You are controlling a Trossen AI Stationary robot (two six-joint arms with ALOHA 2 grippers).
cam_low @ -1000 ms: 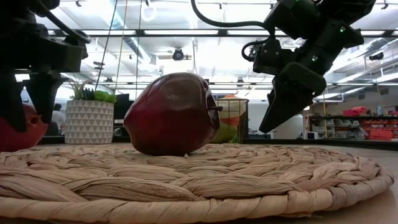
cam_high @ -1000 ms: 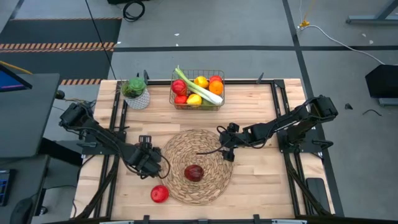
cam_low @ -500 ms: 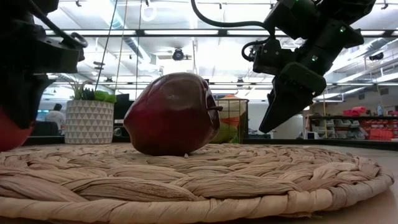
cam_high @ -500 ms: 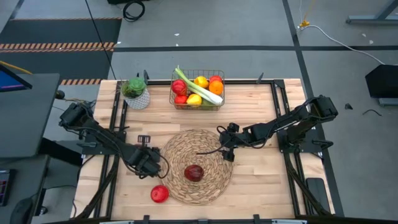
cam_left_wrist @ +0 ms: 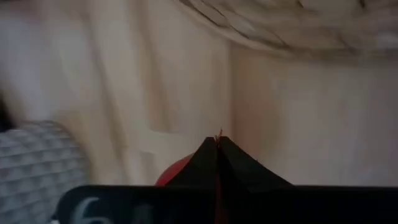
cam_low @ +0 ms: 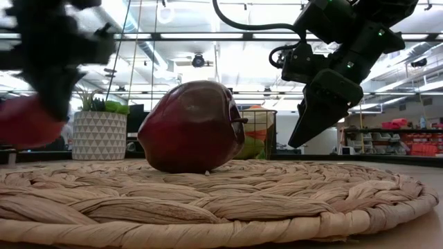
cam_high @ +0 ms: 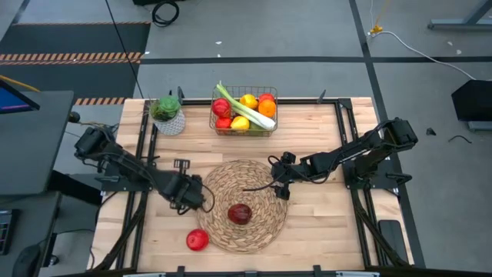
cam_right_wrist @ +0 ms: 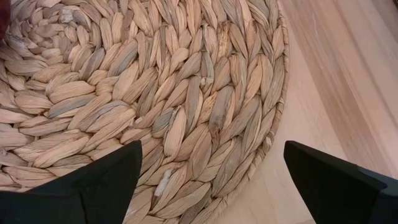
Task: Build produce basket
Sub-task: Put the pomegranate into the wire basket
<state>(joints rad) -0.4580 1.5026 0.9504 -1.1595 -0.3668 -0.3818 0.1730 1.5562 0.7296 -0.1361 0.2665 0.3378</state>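
My left gripper (cam_high: 188,196) hangs just left of the round woven mat (cam_high: 231,178), shut on a red apple (cam_low: 24,124). In the high view the gripper hides this apple; in the left wrist view its red (cam_left_wrist: 174,177) shows behind the fingers. A dark red apple (cam_high: 240,214) rests on the mat. Another red apple (cam_high: 197,240) lies on the table near the front edge. The wire basket (cam_high: 231,133) at the far edge holds fruit and a leek. Above the mat's right part, my right gripper (cam_high: 280,191) stands open and empty. My left gripper pinches a thin reddish stem (cam_left_wrist: 218,133) between its fingertips, at their free ends only. The fingers come from above, slanting steeply down. The red apple hangs below them, and in the low view it is clear of the table.
A white pot with a green plant (cam_high: 169,115) stands at the far left, beside the basket. Dark rails run along the table's left and right sides. Bare wood lies between the mat and the basket.
My left gripper has shut, then risen and shifted a little toward the mat and the far edge. In the low view the red apple has come up off the table with it. My right gripper has kept still.
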